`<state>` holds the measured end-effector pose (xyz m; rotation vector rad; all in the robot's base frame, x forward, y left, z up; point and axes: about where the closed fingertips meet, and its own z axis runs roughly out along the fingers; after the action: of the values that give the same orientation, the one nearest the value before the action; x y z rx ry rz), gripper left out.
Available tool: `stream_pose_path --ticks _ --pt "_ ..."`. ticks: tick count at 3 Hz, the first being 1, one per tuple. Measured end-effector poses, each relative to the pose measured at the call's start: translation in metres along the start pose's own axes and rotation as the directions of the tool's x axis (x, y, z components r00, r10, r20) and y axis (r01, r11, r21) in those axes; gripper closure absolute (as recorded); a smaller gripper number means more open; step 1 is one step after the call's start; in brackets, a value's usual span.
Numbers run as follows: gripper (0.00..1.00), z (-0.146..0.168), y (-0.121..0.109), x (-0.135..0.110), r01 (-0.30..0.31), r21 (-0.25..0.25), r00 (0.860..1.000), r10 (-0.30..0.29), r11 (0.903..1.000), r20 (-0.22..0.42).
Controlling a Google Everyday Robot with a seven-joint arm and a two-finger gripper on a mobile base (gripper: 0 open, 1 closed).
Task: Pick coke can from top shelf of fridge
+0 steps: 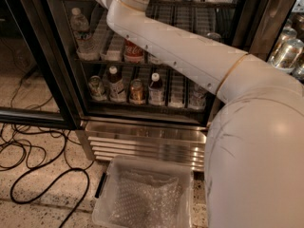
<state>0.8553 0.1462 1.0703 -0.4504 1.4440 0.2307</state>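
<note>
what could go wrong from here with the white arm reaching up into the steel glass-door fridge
The gripper is out of view above the top edge, so whether it holds the coke can cannot be checked. The white robot arm crosses close in front of the red can with white script and the clear plastic water bottle; pulling back could knock them. Loose black cables lie on the floor beside the fridge and might snag the robot if it backs away.
</note>
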Motion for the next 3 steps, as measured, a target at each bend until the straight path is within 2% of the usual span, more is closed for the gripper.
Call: stream_pose_path --ticks 1,2,3 --pt "1.00 -0.0033 0.0029 -0.0045 -0.043 -0.023 0.999 0.044 0.9988 0.009" --pt "1.00 -0.0033 0.0029 -0.0045 -0.043 -0.023 0.999 0.044 0.9988 0.009" --pt "0.81 -0.0033 0.0029 -0.0045 -0.043 -0.023 0.999 0.044 0.9988 0.009"
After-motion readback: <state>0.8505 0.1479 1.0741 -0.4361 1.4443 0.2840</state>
